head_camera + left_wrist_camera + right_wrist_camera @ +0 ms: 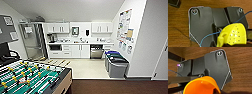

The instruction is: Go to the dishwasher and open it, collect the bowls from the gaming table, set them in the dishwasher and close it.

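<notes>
Facing a white kitchenette from across the room.
Built-in stainless-steel-fronted dishwasher (96, 53) shut, beside grey blue-lidded bins (116, 64); claw states impossible to tell.

Steel-fronted dishwasher (96, 53) under counter, shut

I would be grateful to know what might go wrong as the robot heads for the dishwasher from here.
1. The foosball table sits close on the robot's left; driving forward may clip its corner.
2. The grey bins stand just right of the dishwasher, so the base could bump them while lining up with its door.
</notes>
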### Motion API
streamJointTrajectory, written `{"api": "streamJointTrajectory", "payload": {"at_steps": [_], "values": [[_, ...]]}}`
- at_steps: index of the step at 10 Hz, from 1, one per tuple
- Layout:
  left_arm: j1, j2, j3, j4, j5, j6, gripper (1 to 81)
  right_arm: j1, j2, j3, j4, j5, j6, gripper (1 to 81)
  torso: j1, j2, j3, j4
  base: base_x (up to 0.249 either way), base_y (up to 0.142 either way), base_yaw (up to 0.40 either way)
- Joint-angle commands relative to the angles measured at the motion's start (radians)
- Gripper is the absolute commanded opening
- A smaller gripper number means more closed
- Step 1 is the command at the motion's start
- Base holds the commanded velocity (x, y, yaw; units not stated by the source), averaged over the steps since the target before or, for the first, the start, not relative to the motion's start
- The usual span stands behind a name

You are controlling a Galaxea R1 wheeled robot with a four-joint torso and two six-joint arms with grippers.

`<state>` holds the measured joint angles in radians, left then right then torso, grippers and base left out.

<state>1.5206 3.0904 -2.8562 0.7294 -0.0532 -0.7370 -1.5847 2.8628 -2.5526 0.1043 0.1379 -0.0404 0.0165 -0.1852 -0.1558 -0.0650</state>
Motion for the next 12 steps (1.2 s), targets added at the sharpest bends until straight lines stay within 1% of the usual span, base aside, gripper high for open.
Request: {"api": "streamJointTrajectory", "payload": {"at_steps": [1, 12], "values": [[-0.052, 0.002, -0.002, -0.001, 0.035, -0.002, 1.0, 0.047, -0.02, 0.002, -0.005, -0.049, -0.003, 1.0, 0.0, 0.0, 0.0, 0.0, 0.18, -0.091, 0.0], [-0.052, 0.002, -0.002, -0.002, 0.035, -0.002, 1.0, 0.048, -0.018, 0.002, -0.003, -0.049, -0.003, 1.0, 0.0, 0.0, 0.0, 0.0, 0.179, -0.096, 0.0]]}}
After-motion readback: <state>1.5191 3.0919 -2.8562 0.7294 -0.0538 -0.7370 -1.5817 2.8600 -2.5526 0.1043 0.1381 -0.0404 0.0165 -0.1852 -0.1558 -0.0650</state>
